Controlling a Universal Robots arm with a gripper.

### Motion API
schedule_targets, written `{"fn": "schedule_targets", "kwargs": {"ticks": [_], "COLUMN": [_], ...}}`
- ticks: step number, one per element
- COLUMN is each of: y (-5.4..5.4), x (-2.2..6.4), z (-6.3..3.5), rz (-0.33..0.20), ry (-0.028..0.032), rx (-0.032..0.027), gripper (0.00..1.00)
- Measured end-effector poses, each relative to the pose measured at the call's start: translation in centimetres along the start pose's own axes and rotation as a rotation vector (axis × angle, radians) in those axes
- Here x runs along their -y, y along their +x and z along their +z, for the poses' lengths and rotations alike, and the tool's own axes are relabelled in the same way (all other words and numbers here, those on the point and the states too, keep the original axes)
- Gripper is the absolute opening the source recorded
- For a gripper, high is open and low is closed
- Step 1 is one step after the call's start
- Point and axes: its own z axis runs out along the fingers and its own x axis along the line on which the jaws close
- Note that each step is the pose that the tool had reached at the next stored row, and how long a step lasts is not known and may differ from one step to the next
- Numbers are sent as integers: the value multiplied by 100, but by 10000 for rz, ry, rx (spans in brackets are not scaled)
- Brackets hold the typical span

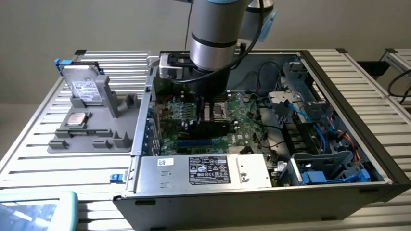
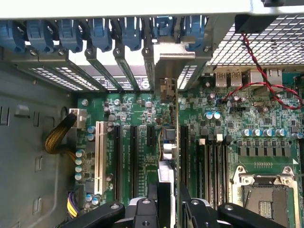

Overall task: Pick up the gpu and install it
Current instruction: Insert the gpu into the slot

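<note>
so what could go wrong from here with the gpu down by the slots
The gpu, clamped edge-on in the gripper, sits beside narrow black slots on the motherboard; slightly off line, its edge could press on the board instead. Its silver bracket is close to the blue latches and might catch there.

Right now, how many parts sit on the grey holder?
3: a silver hard drive propped at the grey holder's far end, a square chip lying flat nearer the camera, and a long thin memory stick nearer still. Smaller ones may be hidden.
</note>
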Motion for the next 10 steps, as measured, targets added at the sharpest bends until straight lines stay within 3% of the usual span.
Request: {"fn": "schedule_targets", "kwargs": {"ticks": [10], "y": [16], "x": [-19], "z": [70], "rz": [-3], "ry": [-35], "rx": [34], "gripper": [27]}}
